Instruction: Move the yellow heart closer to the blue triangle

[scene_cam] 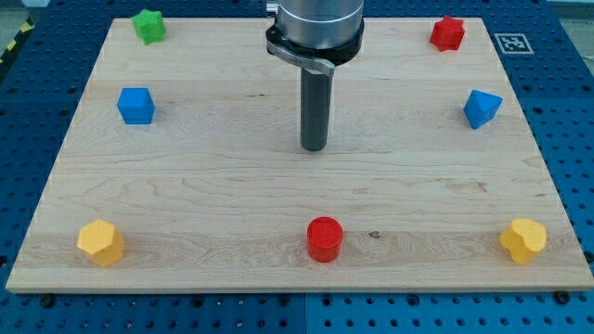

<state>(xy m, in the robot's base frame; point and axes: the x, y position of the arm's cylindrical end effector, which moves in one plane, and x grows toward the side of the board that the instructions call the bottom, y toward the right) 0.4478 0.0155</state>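
The yellow heart [523, 240] lies near the board's bottom right corner. The blue triangle [481, 108] lies at the view's right, well above the heart. My tip [315, 148] stands near the middle of the board, far to the left of both and touching no block.
A blue cube [135, 105] lies at the left, a green star [148, 25] at the top left, a red star [447, 32] at the top right, a red cylinder [325, 238] at the bottom middle, a yellow hexagon [100, 242] at the bottom left. The wooden board [223, 195] sits on a blue perforated table.
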